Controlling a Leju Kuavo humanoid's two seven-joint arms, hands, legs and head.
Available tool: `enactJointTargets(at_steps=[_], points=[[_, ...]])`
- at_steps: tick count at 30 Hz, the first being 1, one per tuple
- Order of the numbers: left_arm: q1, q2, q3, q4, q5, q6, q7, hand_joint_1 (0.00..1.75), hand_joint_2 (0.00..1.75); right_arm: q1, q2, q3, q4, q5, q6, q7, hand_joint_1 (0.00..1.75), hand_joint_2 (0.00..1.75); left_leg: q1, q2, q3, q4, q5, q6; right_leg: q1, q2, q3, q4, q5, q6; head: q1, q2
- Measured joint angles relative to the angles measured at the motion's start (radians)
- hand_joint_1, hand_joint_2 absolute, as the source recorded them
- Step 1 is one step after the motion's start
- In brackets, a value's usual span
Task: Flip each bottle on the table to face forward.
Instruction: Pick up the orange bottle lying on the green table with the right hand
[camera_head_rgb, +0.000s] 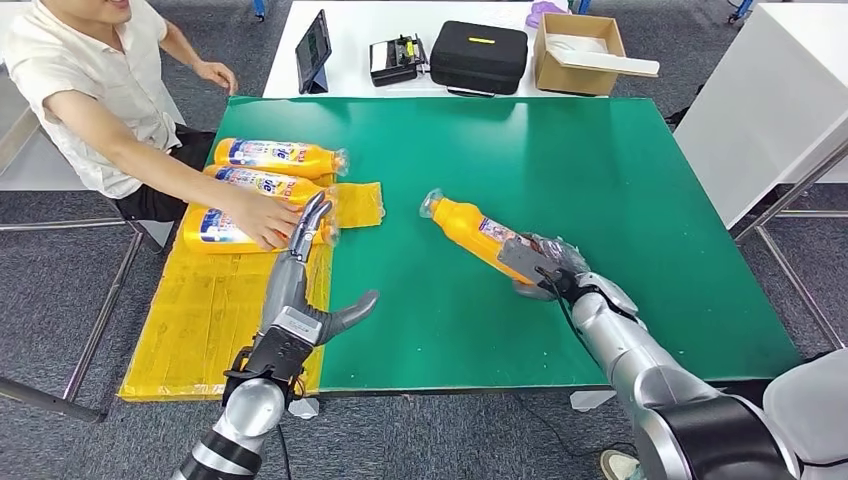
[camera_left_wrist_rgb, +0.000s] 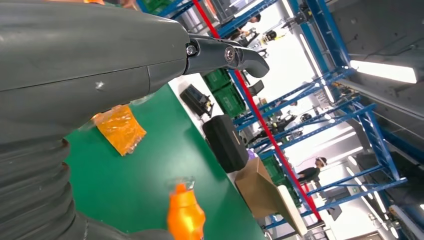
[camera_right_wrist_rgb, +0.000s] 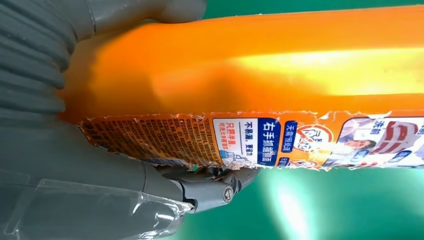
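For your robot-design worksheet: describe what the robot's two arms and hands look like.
Both arms are silver metal cylinders with black joint bands. The left hand has a grey ribbed cover and dark grey fingers; the right hand is similar, with a black cable along its wrist.

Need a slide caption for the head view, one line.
Right hand grips an orange bottle on the green table.

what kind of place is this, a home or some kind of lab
Probably a robot test area in a warehouse-like hall: blue storage racks, a green work table, and equipment cases on a white table behind.
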Motion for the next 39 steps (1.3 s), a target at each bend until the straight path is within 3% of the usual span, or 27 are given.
enactJointTargets(at_steps=[7,11,18,26,29,35,39], points=[[0.015,0.001,0.000,0.000,0.010,0.008,-0.014,0.00,1.75,0.064,0.011,-0.058,-0.059,-0.162,0.063,-0.148,1.75,1.75,0.000,-0.001,-0.001,0.000,0.000,0.000,0.000,0.000,0.000,0.000,0.000,0.000,0.000,0.000],[0.039,-0.004,0.003,-0.006,0.085,0.007,-0.010,0.00,1.75,0.140,0.028,-0.084,-0.156,-0.324,0.124,-0.222,1.75,1.75,0.000,-0.003,-0.003,0.000,0.000,0.000,0.000,-0.001,-0.001,0.000,0.000,0.000,0.000,0.000],[0.069,-0.018,0.008,-0.009,0.206,-0.024,0.009,0.00,1.75,0.250,0.053,-0.084,-0.380,-0.459,0.148,-0.184,1.75,1.75,0.000,-0.003,-0.007,0.000,0.000,0.000,0.000,-0.001,-0.005,0.000,-0.001,0.000,0.000,0.000],[0.072,-0.020,0.009,-0.009,0.214,-0.027,0.011,0.00,1.75,0.276,0.054,-0.083,-0.449,-0.468,0.148,-0.182,1.75,1.75,0.000,-0.003,-0.007,0.000,0.000,0.000,0.000,-0.001,-0.005,0.000,-0.001,0.000,0.000,0.000],[0.077,-0.027,0.013,-0.008,0.293,-0.054,0.040,0.00,1.75,0.285,0.056,-0.077,-0.469,-0.486,0.150,-0.199,1.75,1.75,0.000,-0.003,-0.007,0.000,0.000,0.000,0.000,-0.001,-0.005,0.000,-0.001,0.000,0.000,0.000],[0.099,-0.042,0.021,0.019,0.626,-0.201,0.126,0.00,1.75,0.325,0.073,0.018,-0.590,-0.525,0.161,-0.206,1.75,1.75,0.000,-0.003,-0.009,0.000,0.000,0.000,0.000,0.000,-0.008,0.000,-0.001,0.000,0.000,0.000],[0.096,-0.041,0.002,0.043,0.671,-0.264,0.125,0.00,1.75,0.323,0.090,0.122,-0.615,-0.526,0.196,-0.224,1.75,1.75,0.001,-0.003,-0.009,0.000,0.000,0.000,0.000,-0.001,-0.008,0.000,-0.001,0.000,0.000,0.000]])
